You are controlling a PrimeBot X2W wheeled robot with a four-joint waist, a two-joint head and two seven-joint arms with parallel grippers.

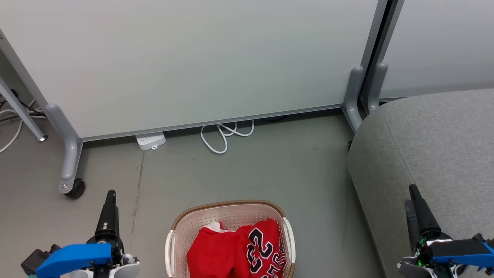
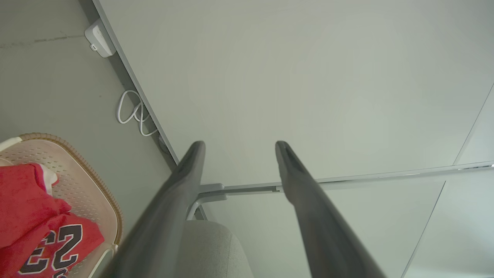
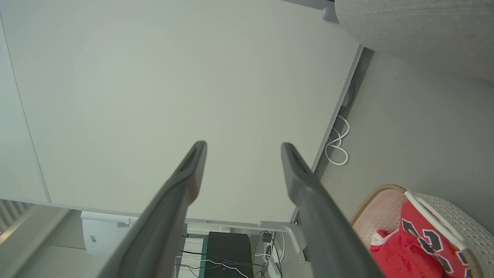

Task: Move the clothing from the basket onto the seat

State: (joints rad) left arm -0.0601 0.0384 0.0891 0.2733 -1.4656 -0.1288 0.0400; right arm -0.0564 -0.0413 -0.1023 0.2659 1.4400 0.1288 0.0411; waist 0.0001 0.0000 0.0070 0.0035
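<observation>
The basket (image 1: 231, 218) is perforated cream plastic with a woven-look rim. The clothing (image 1: 216, 253) is matt red cloth. The seat (image 1: 436, 154) is coarse grey upholstery fabric.

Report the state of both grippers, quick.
Left gripper: open, fingers apart, holding nothing.
Right gripper: open, fingers apart, holding nothing.

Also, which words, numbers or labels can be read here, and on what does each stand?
"23": black-and-white digits on the red jersey in the laundry basket.
More lettering beside it: folded, cut off, unreadable.
White power strip: no readable marking.
</observation>
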